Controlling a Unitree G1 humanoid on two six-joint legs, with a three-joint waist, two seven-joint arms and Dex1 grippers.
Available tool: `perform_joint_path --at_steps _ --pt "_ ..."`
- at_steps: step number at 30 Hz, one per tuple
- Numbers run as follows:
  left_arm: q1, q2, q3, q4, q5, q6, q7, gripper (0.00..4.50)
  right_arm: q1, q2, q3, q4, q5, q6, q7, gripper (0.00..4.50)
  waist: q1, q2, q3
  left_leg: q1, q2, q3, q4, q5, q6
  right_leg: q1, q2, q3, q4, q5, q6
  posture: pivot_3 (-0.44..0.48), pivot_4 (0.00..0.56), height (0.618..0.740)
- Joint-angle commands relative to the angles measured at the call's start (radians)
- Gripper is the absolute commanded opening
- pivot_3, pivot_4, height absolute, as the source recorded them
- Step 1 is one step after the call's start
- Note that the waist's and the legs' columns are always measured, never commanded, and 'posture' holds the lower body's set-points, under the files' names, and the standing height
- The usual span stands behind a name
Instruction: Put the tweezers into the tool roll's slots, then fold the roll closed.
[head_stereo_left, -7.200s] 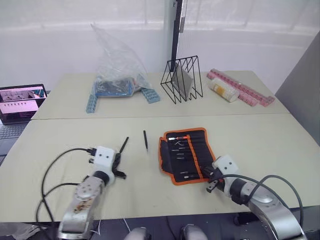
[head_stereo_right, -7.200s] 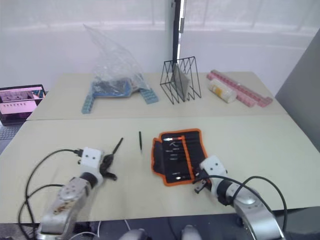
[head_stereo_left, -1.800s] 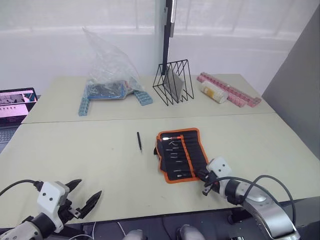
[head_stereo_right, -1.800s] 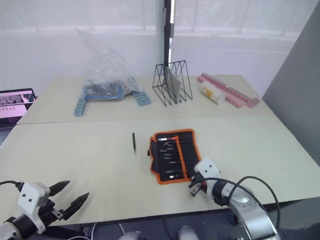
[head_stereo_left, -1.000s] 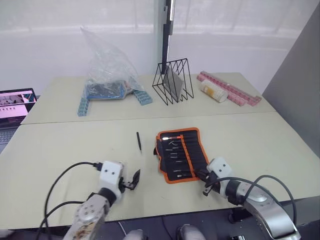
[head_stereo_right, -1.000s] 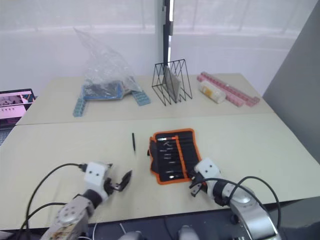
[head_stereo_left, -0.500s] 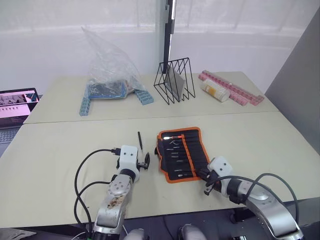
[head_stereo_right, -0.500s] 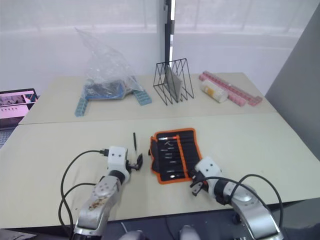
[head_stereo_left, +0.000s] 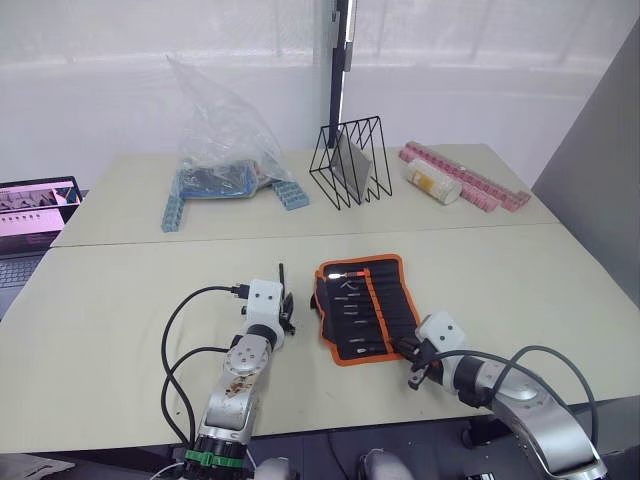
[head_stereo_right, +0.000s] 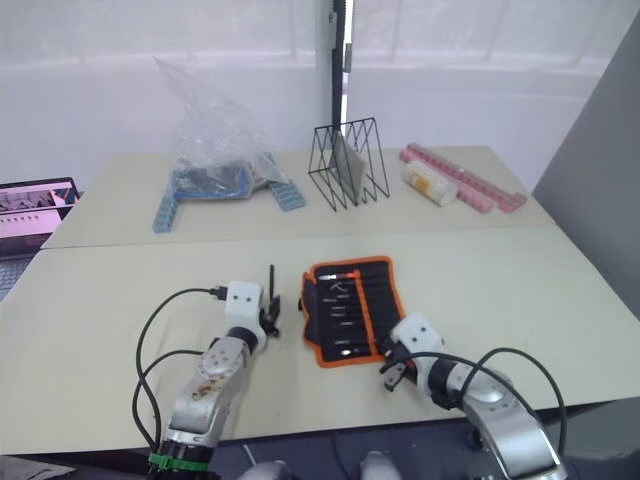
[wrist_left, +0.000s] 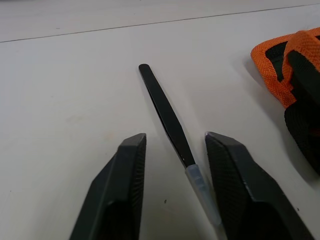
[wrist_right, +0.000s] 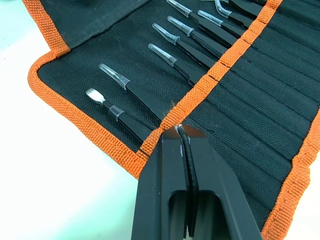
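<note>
One loose pair of tweezers (wrist_left: 167, 117) lies flat on the table (head_stereo_left: 120, 290), just left of the tool roll (head_stereo_left: 365, 308). Its long axis runs away from the robot, and its clear-capped tip points back toward the robot while its rounded black end points toward the far edge. In the left wrist view the cap runs off the picture's edge, so the very tip is cut off.

The left gripper (wrist_left: 175, 170) sits low over the table with its two fingers spread, one on each side of the tweezers and touching neither side of it. From the head views this gripper (head_stereo_right: 268, 308) covers most of the tweezers, leaving only the far end showing above it.

The tool roll lies open and flat, its long axis also running away from the robot, with an orange border and one orange stripe down the inner face. In the right wrist view seven capped tools (wrist_right: 137, 95) sit in the slots (wrist_right: 260, 95), tips pointing away from the stripe; those further along are cut off, so the full count is unclear.

The right gripper (wrist_right: 181, 134) is at the near end of the roll, fingers pressed together, their tips on the orange stripe (wrist_right: 220, 70). Whether fabric is pinched between them is hard to make out.
</note>
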Motion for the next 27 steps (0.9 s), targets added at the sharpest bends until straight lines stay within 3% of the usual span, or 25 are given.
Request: perform_joint_path --at_steps 1,2,13,20,27 --pt "0.008 0.009 -0.003 0.026 0.001 0.018 -0.012 0.37 0.019 0.009 0.029 0.029 -0.013 0.041 -0.017 0.00 0.000 0.000 0.000 0.000 0.000 0.000 0.000 0.000 0.000 0.000 0.000 0.000 0.000 0.000 0.000 0.000 0.150 0.724" --pt "0.008 0.012 0.001 0.027 0.001 0.020 -0.013 0.06 0.019 0.010 0.030 0.028 -0.013 0.042 -0.018 0.00 0.000 0.000 0.000 0.000 0.000 0.000 0.000 0.000 0.000 0.000 0.000 0.000 0.000 0.000 0.000 0.000 0.150 0.724" --pt "0.016 0.058 0.040 0.003 -0.003 0.031 -0.034 0.06 0.019 0.016 0.037 0.026 -0.012 0.043 -0.028 0.00 -0.002 0.001 0.000 0.000 0.000 0.000 0.000 0.000 0.000 0.000 0.000 0.000 0.000 0.000 0.000 0.000 0.150 0.724" --pt "0.073 0.266 0.075 -0.095 -0.037 0.015 -0.211 0.06 0.020 0.016 0.039 0.028 -0.014 0.040 -0.032 0.00 -0.024 0.001 0.001 0.000 0.001 0.000 -0.004 0.000 0.000 -0.004 0.002 0.000 0.000 0.000 -0.001 0.000 0.150 0.724" --pt "0.180 0.505 0.178 -0.221 -0.171 0.008 -0.474 0.06 0.024 0.021 0.045 0.030 -0.018 0.035 -0.036 0.00 -0.026 0.002 0.002 -0.004 0.001 0.000 -0.006 0.000 -0.001 -0.010 0.001 0.001 0.000 0.003 -0.008 0.000 0.150 0.724"
